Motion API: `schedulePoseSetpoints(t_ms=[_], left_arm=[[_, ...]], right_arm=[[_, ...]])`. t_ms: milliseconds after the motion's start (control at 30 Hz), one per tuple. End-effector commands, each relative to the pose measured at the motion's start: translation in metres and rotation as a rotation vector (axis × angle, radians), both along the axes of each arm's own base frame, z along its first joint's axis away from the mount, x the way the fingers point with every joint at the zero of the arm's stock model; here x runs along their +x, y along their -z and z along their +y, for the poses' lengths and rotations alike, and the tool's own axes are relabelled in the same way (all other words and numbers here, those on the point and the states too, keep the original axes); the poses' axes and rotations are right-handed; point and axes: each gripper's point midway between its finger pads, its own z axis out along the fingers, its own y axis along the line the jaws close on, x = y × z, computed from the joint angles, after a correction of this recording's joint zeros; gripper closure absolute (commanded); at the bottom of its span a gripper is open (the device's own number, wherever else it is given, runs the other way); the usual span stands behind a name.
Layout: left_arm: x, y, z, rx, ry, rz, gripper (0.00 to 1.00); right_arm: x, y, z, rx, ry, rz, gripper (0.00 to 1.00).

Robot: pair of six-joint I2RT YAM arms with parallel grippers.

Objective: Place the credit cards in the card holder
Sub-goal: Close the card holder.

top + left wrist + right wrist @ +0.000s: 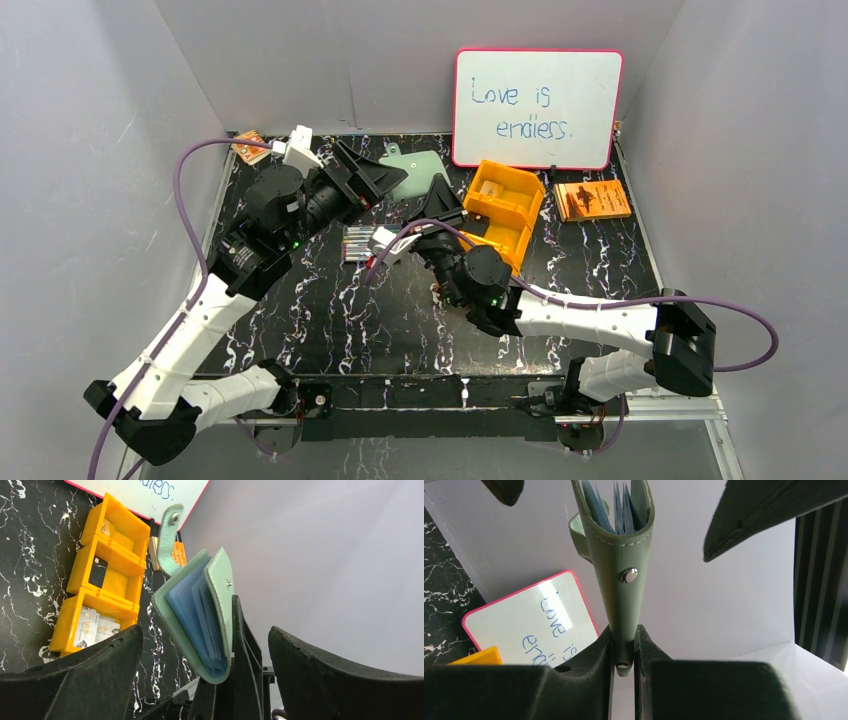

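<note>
The card holder (621,580), a grey-green wallet with blue inner pockets, stands upright and slightly spread. My right gripper (624,647) is shut on its folded spine. In the left wrist view the card holder (200,610) sits between the wide-open fingers of my left gripper (205,630), touching neither. From above, the left gripper (393,185) is just left of the card holder (420,172), and the right gripper (440,203) is under it. Credit cards lie in the orange bin: whitish ones (92,627), a dark one (98,572) and a tan one (105,529).
The orange three-compartment bin (520,215) stands right of the grippers. A whiteboard (537,108) leans on the back wall. An orange booklet (592,200) lies at the right and a small orange packet (250,147) at the back left. Pale and dark slim rods (365,243) lie mid-table.
</note>
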Motion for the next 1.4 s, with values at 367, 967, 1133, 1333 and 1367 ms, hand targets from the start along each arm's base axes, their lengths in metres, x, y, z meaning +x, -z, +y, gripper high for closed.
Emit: schedulePoseSetpoints(t_ms=[367, 967, 1133, 1333, 1367], left_arm=[[0.003, -0.014, -0.018, -0.077, 0.059, -0.008, 0.42], [0.001, -0.003, -0.029, -0.064, 0.123, -0.005, 0.95], [0.004, 0.001, -0.015, -0.026, 0.055, -0.017, 1.0], [0.011, -0.001, 0.026, 0.156, -0.103, -0.106, 1.0], [0.01, -0.001, 0.034, 0.197, -0.123, -0.122, 1.0]], right_arm=[[-0.009, -0.043, -0.023, 0.185, 0.05, -0.05, 1.0], [-0.013, -0.045, -0.021, 0.23, 0.047, -0.031, 1.0], [-0.016, -0.024, -0.01, 0.18, 0.016, 0.091, 0.42], [-0.043, 0.032, 0.021, 0.134, -0.171, 0.47, 0.01], [-0.05, 0.04, 0.024, 0.134, -0.202, 0.55, 0.01]])
